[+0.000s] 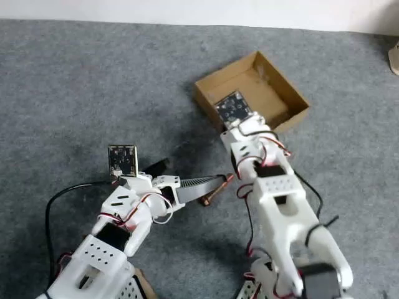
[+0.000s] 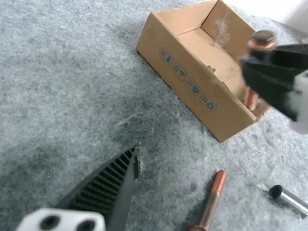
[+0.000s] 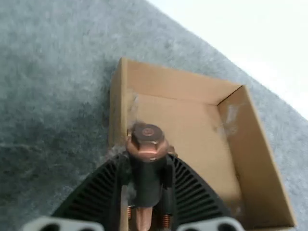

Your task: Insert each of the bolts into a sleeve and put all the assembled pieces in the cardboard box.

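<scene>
Grey carpet (image 1: 75, 81) covers the table. The cardboard box (image 1: 268, 87) sits upper right of centre, and the blue symbols (image 2: 186, 81) on its outer wall are too small to read. The right gripper (image 3: 146, 168) clamps a copper bolt (image 3: 147, 139) over the box's edge. At centre, the left gripper (image 1: 194, 172) seems spread apart. A loose bolt (image 2: 211, 202) and a sleeve (image 2: 288, 198) lie nearby.

The box (image 2: 192, 91) is showing tan with a row of small blue marks along one wall, each bolt (image 2: 211, 199) is gleaming copper, the sleeve (image 2: 290, 199) is shining silver with a dark bore, and the white arms' (image 1: 280, 199) ribbed black fingers (image 2: 108, 180) are standing out against mottled grey felt (image 1: 75, 81).
</scene>
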{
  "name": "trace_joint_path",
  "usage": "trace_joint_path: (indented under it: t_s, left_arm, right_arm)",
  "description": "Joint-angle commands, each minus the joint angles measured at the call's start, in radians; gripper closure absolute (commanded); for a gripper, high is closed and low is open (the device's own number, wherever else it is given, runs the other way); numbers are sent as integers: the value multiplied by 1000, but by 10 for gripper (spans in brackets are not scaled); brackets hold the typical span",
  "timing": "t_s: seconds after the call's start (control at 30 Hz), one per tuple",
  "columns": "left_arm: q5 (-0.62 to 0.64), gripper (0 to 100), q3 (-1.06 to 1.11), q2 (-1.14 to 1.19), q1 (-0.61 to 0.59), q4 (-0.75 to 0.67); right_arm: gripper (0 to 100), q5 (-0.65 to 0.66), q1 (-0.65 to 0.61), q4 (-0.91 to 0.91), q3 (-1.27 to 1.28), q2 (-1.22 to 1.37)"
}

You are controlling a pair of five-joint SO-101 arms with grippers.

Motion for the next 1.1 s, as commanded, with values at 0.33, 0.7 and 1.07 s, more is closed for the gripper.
trace_joint_path:
  t_s: [0.33, 0.7, 1.07]
  left_arm:
    - [-8, 402, -12, -7, -7, -11]
    - [-8, 402, -12, -7, -7, -11]
    - [-8, 402, -12, -10, -12, -9]
  right_arm:
    - [998, -77, 41, 87, -90, 12]
    - [970, -304, 168, 404, -73, -323]
    - [965, -615, 315, 759, -77, -397]
